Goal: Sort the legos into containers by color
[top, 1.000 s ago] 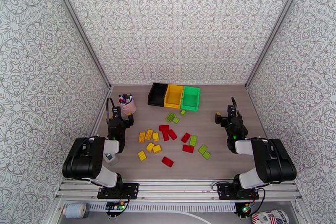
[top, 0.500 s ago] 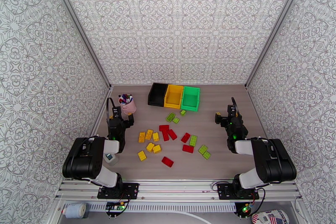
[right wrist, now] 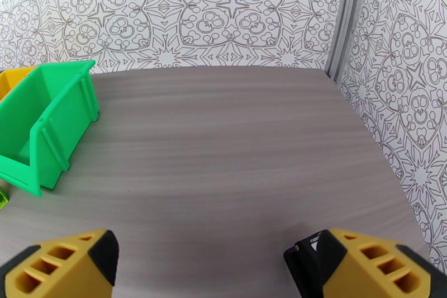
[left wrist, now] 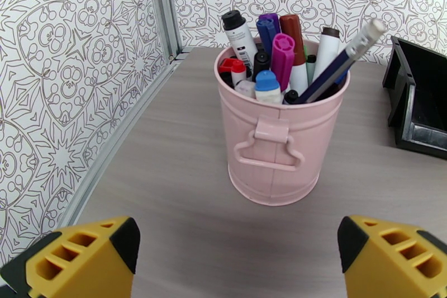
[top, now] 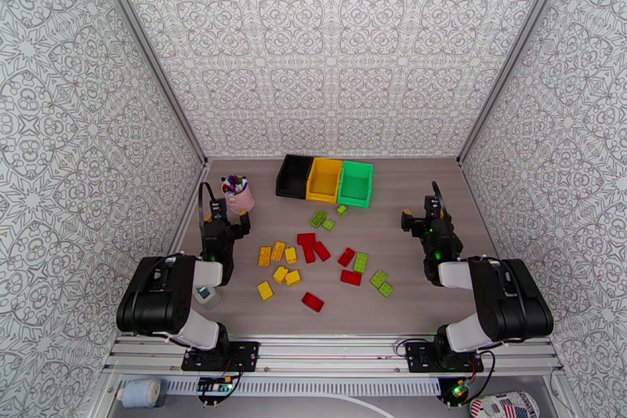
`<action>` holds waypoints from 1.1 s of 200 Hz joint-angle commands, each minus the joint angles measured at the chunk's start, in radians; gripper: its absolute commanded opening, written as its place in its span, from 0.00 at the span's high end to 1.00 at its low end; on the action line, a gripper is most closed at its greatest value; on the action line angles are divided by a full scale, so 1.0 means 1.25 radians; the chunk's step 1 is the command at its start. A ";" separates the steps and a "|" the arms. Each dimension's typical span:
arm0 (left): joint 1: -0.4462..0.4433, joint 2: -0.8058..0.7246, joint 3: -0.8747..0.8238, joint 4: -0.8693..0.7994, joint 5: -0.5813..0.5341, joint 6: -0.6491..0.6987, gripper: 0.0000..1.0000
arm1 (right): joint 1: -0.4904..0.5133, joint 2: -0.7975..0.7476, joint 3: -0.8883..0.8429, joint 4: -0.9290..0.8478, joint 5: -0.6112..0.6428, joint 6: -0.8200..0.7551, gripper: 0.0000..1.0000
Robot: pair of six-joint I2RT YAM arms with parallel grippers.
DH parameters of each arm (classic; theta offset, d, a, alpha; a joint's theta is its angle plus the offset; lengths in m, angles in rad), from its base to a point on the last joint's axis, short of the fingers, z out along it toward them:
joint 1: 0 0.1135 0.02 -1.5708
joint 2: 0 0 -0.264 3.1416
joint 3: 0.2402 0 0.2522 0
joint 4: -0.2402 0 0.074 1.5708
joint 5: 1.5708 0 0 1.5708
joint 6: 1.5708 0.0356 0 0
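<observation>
Between the two arms, on the middle of the table (top: 407,184), the bricks are scattered loose, in front of the three bins set in a row at the far side: one black bin (top: 294,176), one yellow bin (top: 324,179) and one green bin (top: 355,183). Six red bricks (top: 313,301), six yellow bricks (top: 265,290) and six green bricks (top: 360,262) are counted, though at this size a small one may have been missed. Each is judged light, stiff and smooth-sided, so a slip or twist is to be expected unless it is pinched squarely across its two long flat sides. One cup of pens (left wrist: 282,137) is seen before the left gripper (left wrist: 234,254), whose jaws are spread wide with nothing held. The right gripper (right wrist: 201,265) is likewise spread wide and empty, near the green bin.
</observation>
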 commanded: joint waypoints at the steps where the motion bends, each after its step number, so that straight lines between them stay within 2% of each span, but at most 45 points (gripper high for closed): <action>1: 0.003 -0.006 0.010 -0.009 0.014 0.002 0.01 | -0.006 -0.005 0.000 -0.002 0.010 0.003 0.01; 43: 0.011 -0.008 0.008 -0.007 0.030 -0.002 0.01 | -0.006 -0.009 -0.002 0.003 0.010 0.005 0.01; 54: 0.009 -0.044 0.017 -0.051 0.035 0.002 0.01 | -0.006 -0.048 0.014 -0.055 0.023 0.009 0.01; 65: 0.000 -0.119 0.061 -0.212 0.008 0.003 0.01 | -0.006 -0.114 0.069 -0.217 0.058 0.022 0.01; 74: -0.006 -0.179 0.115 -0.375 -0.035 -0.028 0.01 | -0.006 -0.163 0.117 -0.351 0.091 0.048 0.01; 88: -0.019 -0.263 0.203 -0.612 -0.053 -0.085 0.00 | -0.006 -0.246 0.167 -0.540 0.113 0.092 0.01; 107: -0.051 -0.364 0.309 -0.898 -0.066 -0.188 0.01 | -0.006 -0.364 0.245 -0.829 0.146 0.234 0.01; 127: -0.085 -0.448 0.411 -1.166 -0.073 -0.271 0.01 | -0.007 -0.477 0.308 -1.123 0.134 0.365 0.01; 148: -0.084 -0.543 0.461 -1.378 -0.020 -0.412 0.01 | -0.006 -0.601 0.323 -1.328 0.010 0.434 0.02; 165: -0.062 -0.615 0.478 -1.491 0.132 -0.506 0.01 | -0.007 -0.669 0.333 -1.446 -0.136 0.463 0.19; 177: -0.073 -0.656 0.480 -1.557 0.213 -0.569 0.01 | -0.007 -0.684 0.332 -1.529 -0.226 0.492 0.30; 191: -0.122 -0.715 0.457 -1.602 0.262 -0.639 0.05 | -0.006 -0.702 0.300 -1.593 -0.329 0.528 0.39; 203: -0.192 -0.780 0.423 -1.631 0.262 -0.728 0.07 | -0.003 -0.741 0.259 -1.615 -0.393 0.548 0.40; 220: -0.309 -0.879 0.363 -1.668 0.233 -0.846 0.10 | -0.001 -0.805 0.234 -1.685 -0.415 0.570 0.38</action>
